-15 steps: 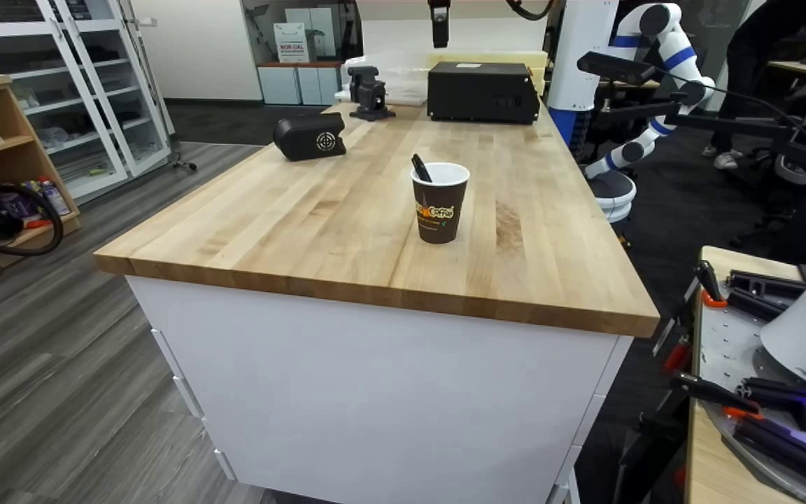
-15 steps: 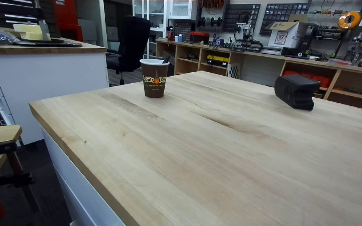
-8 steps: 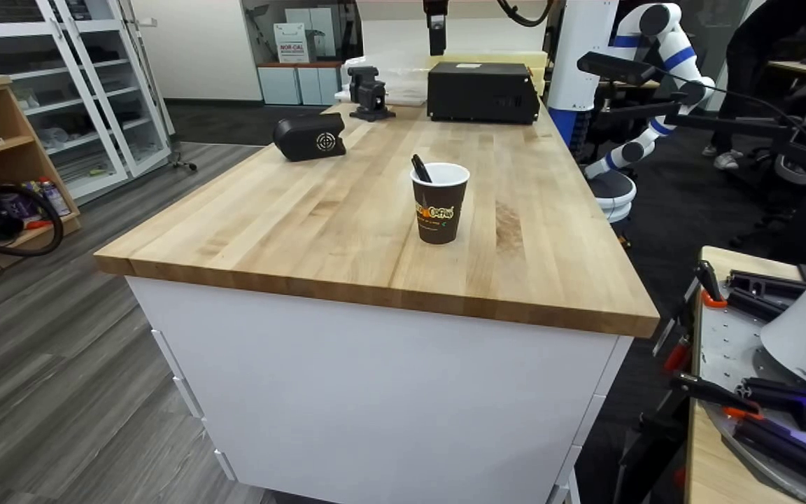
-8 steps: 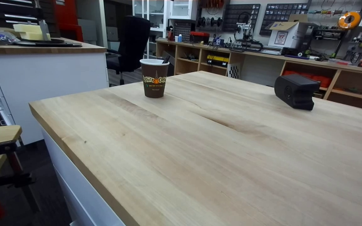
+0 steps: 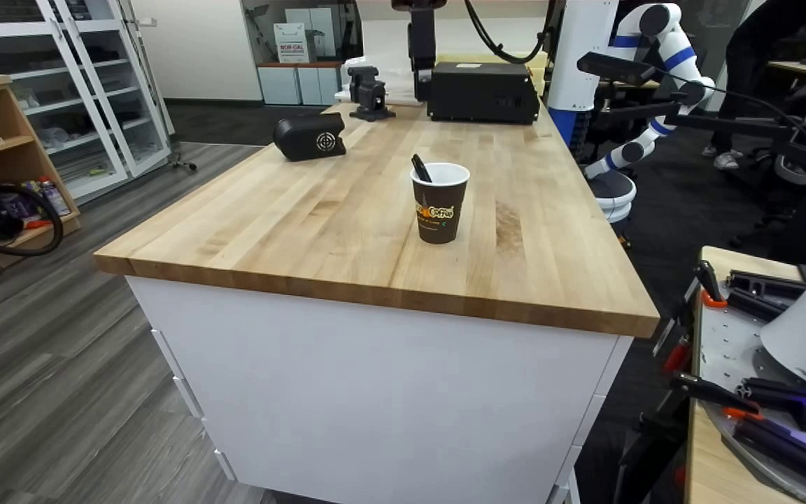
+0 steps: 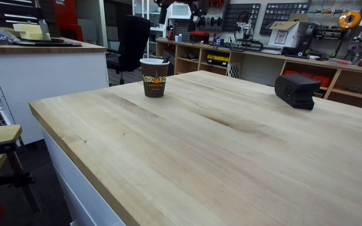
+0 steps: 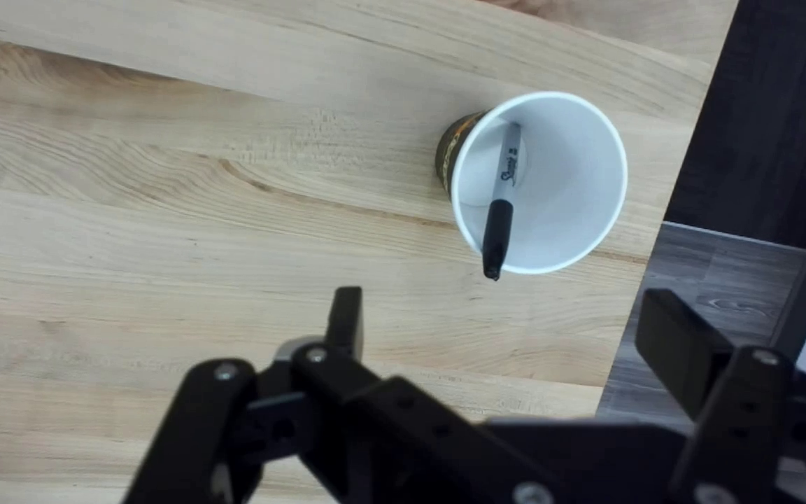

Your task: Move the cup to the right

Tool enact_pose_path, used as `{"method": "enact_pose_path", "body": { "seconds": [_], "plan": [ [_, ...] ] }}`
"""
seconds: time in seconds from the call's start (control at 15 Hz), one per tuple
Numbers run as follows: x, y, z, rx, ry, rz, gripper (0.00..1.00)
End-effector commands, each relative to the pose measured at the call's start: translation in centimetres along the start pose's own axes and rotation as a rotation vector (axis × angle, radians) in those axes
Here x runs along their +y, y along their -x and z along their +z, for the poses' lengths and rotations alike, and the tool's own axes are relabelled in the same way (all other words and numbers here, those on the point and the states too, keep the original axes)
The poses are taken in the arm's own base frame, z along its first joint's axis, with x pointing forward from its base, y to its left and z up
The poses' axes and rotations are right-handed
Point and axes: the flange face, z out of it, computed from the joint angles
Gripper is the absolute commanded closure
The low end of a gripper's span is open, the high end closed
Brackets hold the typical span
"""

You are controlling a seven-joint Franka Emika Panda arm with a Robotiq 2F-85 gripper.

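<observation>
A small dark-brown paper cup (image 5: 438,217) with a white rim and yellowish coffee lettering stands upright on a pale, striped wooden surface (image 5: 256,231), towards its near end in an exterior view. A slim, black-capped grey marker pen (image 7: 503,201) leans inside it; in the wrist view the cap crosses the rim at seven o'clock, while the printed side of the cup shows at ten o'clock. There the edge of the surface lies at three o'clock from the cup, with grey wood-plank flooring (image 7: 732,276) past it at four.

The robot's black gripper (image 7: 511,329) fills the six o'clock side of the wrist view. Its jaws are released and spread wide; the cup lies at twelve o'clock from the gap between them, clear of both. How high they hang above the surface is hard to judge. In an exterior view the gripper (image 6: 178,17) shows at the upper border, one o'clock from the cup, with the jaws parted.

On the surface in an exterior view, a black rounded plastic case (image 5: 310,138) with a white target emblem sits at ten o'clock from the cup, a black vise-like object (image 5: 369,98) at eleven, and a large black rectangular box (image 5: 485,94) between twelve and one. Past the surface there, a white jointed arm (image 5: 679,56) with blue bands stands at two o'clock.
</observation>
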Motion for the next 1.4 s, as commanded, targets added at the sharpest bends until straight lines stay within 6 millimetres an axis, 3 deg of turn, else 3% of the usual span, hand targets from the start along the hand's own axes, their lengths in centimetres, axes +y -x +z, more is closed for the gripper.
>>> {"method": "enact_pose_path", "body": {
  "seconds": [0.0, 0.27, 0.47, 0.67, 1.2, 1.27, 1.33],
  "plan": [
    [-2.2, 1.4, 2.8, 0.028, 0.045, -0.018, 0.00],
    [-4.0, 2.8, 6.8, 0.059, 0.050, -0.009, 0.00],
    [-5.6, 4.0, 8.7, 0.071, -0.042, -0.049, 0.00],
    [-7.1, 4.9, 9.8, 0.034, -0.068, -0.037, 0.00],
    [-8.2, 5.7, 11.5, -0.023, -0.056, -0.036, 0.00],
    [-8.3, 5.6, 11.6, -0.027, -0.057, -0.041, 0.25],
    [-8.4, 5.6, 11.6, -0.028, -0.057, -0.041, 0.26]
  ]
}}
